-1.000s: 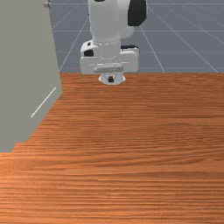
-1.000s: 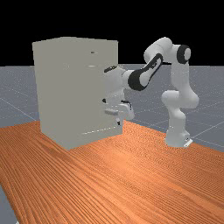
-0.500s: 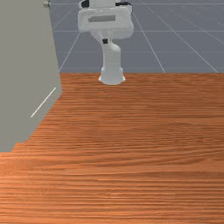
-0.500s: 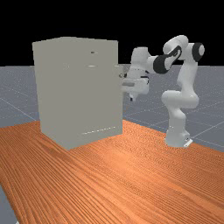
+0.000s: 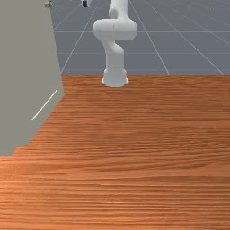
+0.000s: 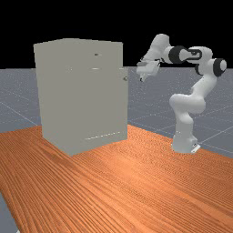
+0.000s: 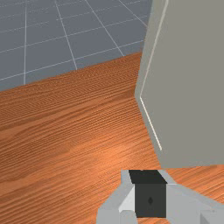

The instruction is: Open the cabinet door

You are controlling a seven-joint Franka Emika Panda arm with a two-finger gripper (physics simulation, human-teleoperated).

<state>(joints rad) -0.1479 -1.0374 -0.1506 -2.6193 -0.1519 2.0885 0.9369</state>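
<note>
Far view: cabinet [image 6: 82, 100] near end effector [image 6: 142, 79].

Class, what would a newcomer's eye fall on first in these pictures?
First, the bulky grey cabinet, standing on the table toward the far view's left. Next, the white arm at the far view's right, its pincer raised above the table's level. A sharp eye might then catch the small knob at the cabinet's right edge there.

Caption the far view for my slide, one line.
Arm arched above the table, tool apart from the knob of the grey cabinet.
</note>
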